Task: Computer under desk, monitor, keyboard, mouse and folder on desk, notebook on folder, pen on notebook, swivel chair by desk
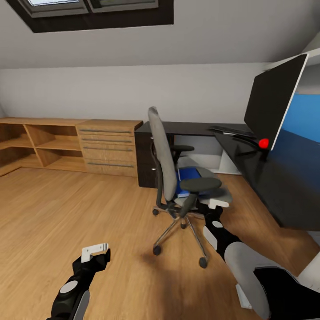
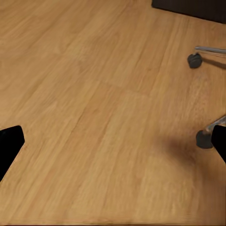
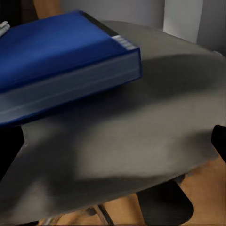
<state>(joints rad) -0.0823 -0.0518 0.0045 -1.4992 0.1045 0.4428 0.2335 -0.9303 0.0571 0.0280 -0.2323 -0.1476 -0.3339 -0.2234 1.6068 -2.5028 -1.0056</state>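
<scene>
— Reaching for what?

— Blue folder [image 3: 61, 56], flat on the swivel chair's [image 1: 178, 173] grey seat, just ahead of my right gripper [image 1: 218, 204]; fingers spread, empty. Its long edge runs across my approach.

— Left gripper [image 1: 95, 251]?

— Farther off over the wood floor [image 2: 94, 117] (open, idle). Black desk [image 1: 266, 178] stands just beyond the chair.

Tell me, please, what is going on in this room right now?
The robot is reaching its right gripper toward the swivel chair, where the blue folder lies on the grey seat. Its jaws look open and nothing is grasped yet. The left gripper hangs open and empty over the wooden floor. The monitor stands on the black desk.
</scene>
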